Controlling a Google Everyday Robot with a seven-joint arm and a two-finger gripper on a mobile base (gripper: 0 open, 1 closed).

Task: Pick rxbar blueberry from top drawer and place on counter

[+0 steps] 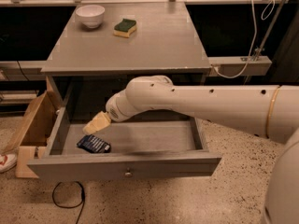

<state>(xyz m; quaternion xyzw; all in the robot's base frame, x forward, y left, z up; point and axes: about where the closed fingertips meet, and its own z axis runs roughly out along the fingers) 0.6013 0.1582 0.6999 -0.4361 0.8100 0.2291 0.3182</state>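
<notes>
The rxbar blueberry (94,143), a flat bar in a dark navy wrapper, lies on the floor of the open top drawer (126,164) near its front left corner. My gripper (95,124), with cream-coloured fingers, hangs inside the drawer just above and behind the bar, apart from it. The white arm reaches in from the right. The grey counter (154,43) is the cabinet's top, above the drawer.
A white bowl (90,16) and a green-and-yellow sponge (125,27) stand at the back left of the counter. A wooden box (32,129) sits on the floor left of the cabinet. A black cable (67,202) lies below the drawer front.
</notes>
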